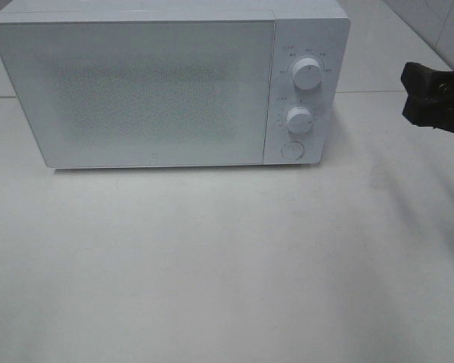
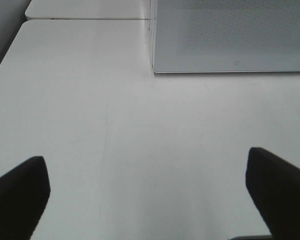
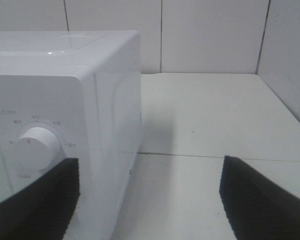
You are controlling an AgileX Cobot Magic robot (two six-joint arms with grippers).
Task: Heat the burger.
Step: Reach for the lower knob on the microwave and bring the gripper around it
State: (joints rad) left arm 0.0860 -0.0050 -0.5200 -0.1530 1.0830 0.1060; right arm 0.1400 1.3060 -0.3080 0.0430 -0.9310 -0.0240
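Beside the microwave [image 1: 151, 91], the right jaws stand spread, the left jaws spread over the table [image 2: 140, 140].

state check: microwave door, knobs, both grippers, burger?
microwave door: shut
upper knob: setting too small to read
lower knob: setting too small to read
left gripper: open, empty, over the table
right gripper: open, empty, near the control panel
burger: not in view

The left hand [image 2: 145, 156] and right hand [image 3: 150, 161] each have fingers spread wide, empty.
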